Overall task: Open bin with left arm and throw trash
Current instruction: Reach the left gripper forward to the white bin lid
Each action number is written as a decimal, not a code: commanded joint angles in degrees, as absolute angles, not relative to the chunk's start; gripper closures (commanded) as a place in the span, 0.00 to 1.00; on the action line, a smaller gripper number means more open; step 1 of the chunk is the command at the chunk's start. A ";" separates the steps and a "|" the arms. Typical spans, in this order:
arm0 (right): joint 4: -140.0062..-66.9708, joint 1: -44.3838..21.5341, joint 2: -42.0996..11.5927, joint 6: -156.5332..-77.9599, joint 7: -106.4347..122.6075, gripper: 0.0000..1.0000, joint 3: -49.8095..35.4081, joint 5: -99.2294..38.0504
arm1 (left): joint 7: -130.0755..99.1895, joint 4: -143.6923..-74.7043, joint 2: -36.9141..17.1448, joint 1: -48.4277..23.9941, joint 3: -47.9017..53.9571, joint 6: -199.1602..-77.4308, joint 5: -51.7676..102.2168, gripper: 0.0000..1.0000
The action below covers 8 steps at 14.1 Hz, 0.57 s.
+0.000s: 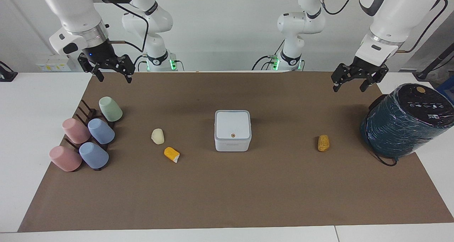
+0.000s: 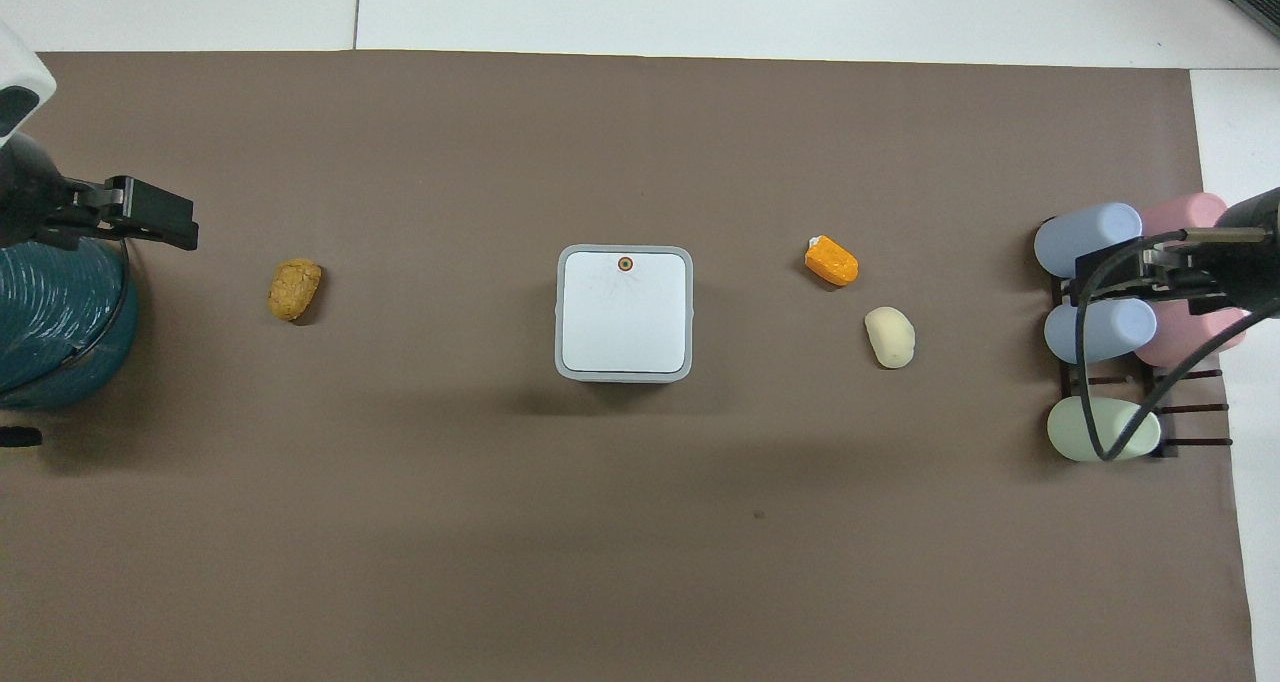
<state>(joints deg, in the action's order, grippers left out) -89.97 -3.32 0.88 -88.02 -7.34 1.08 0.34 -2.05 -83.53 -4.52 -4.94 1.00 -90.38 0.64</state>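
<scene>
The bin (image 1: 232,130) (image 2: 624,312) is a small white square box in the middle of the brown mat, with its lid down. Three pieces of trash lie on the mat. A pale cream lump (image 1: 158,136) (image 2: 889,337) and an orange wedge (image 1: 171,154) (image 2: 832,260) lie toward the right arm's end. A golden-brown oval (image 1: 323,143) (image 2: 294,288) lies toward the left arm's end. My left gripper (image 1: 349,87) hangs open and empty beside the teal cylinder. My right gripper (image 1: 115,77) hangs open and empty above the cup rack.
A big dark teal wrapped cylinder (image 1: 404,121) (image 2: 50,322) stands upright at the left arm's end of the mat. A dark rack of several pastel cups (image 1: 88,135) (image 2: 1100,327) stands at the right arm's end.
</scene>
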 commanded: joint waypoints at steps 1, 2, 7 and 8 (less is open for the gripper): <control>-90.35 -2.64 1.23 -87.98 -6.06 0.00 0.97 -0.97 | -1.32 -86.66 -2.11 -4.83 1.49 -91.92 -0.62 0.00; -90.35 -2.64 1.23 -87.98 -6.06 0.00 0.97 -0.97 | -1.32 -86.75 -2.11 -5.36 1.58 -91.76 -0.62 0.00; -90.35 -2.64 1.23 -87.98 -6.06 0.00 0.97 -0.97 | -2.02 -87.27 -1.76 -5.01 1.85 -90.79 -0.53 0.00; -90.35 -2.64 1.23 -87.98 -6.06 0.00 0.97 -0.97 | -2.11 -88.15 -1.58 -5.44 1.85 -91.84 -0.61 0.00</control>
<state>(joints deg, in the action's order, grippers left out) -89.97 -3.32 0.88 -88.02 -7.34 1.08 0.34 -2.03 -84.77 -3.78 -4.97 1.85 -90.36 0.64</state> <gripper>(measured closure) 0.000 0.000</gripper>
